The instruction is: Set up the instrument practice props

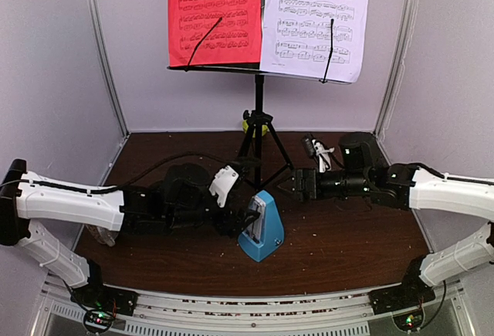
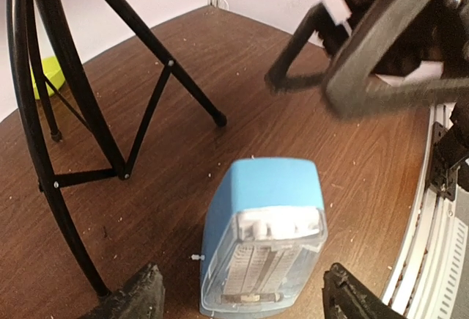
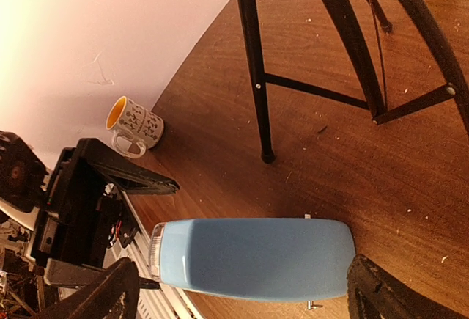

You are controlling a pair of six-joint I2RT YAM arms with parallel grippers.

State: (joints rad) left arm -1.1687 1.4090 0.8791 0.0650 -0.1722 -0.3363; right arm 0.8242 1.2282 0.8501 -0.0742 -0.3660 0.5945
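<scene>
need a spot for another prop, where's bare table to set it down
Bare wood lies right of the metronome, nearer than the right gripper, and back-left of the tripod. The centre is crowded, the left gripper straddling the metronome.

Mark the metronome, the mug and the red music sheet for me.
blue metronome [image 1: 266, 235], top external view, on its blue side face.
white patterned mug [image 3: 138, 123], right wrist view, on its outer wall.
red music sheet [image 1: 214, 11], top external view, on the page's middle.
</scene>
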